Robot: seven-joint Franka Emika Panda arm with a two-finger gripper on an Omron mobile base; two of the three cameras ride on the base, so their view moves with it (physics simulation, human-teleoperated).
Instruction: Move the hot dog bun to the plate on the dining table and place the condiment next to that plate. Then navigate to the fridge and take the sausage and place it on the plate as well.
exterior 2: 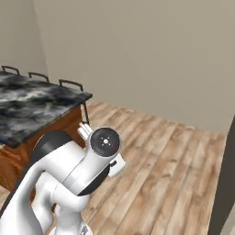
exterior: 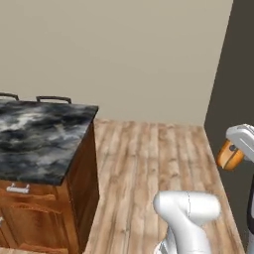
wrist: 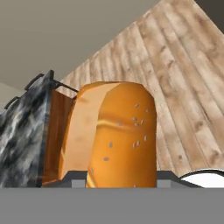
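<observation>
The hot dog bun (wrist: 118, 135), orange-tan with seeds, stands on end between my fingers, and my gripper (wrist: 120, 179) is shut on it. From the left base view the hot dog bun (exterior: 229, 155) hangs in the air at the far right, under my gripper (exterior: 233, 150), well above the wooden floor. The dining table (exterior: 39, 134), with a dark marbled top and brown wooden sides, stands off to the left, apart from the bun; its top (exterior 2: 32, 105) and its corner (wrist: 24, 131) also show. The plate, the condiment, the sausage and the fridge are out of view.
Dark metal chair backs (exterior: 53, 98) (exterior 2: 71, 83) rise behind the table's far edge. Open wooden floor (exterior: 149, 158) lies between the table and a dark grey wall panel (exterior: 233, 74) on the right. A beige wall closes the back.
</observation>
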